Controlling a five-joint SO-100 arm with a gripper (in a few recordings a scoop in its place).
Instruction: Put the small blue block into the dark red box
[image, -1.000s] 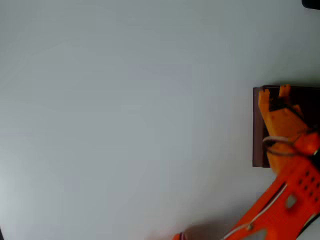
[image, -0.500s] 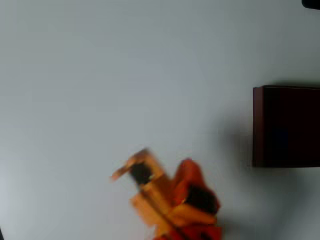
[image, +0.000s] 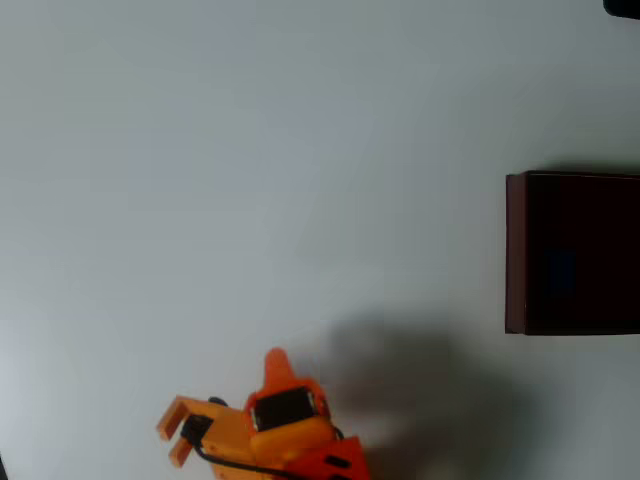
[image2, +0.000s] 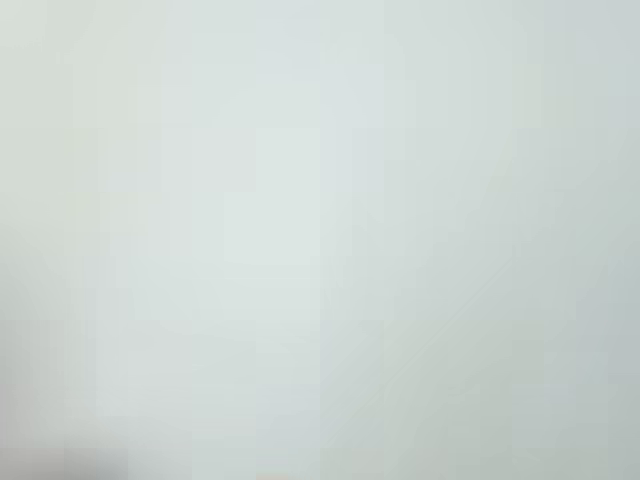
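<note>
Orange and boxy, the single end effector (image: 215, 400) sits low over the surface (image: 250, 180) near its bottom edge, left of centre in the overhead view. One pointed finger sticks up toward the top of the picture and a second, forked one reaches out to the left, so the two stand wide apart with nothing between them. A black motor block is set into the hard, matte plastic body, and a dark cable runs along its underside.

One dark red box (image: 515, 255) rests at the right edge of the surface, about halfway down, cut off by the frame. Its maroon walls are straight and square-cornered, and the inside is nearly black. A faint bluish patch inside it may be the small blue block (image: 560, 270), one piece at most, too dim to make out any shape.

Smooth, pale grey and uniform, the surface carries a soft shadow right of the arm. From the wrist view comes a blurred pale field.
</note>
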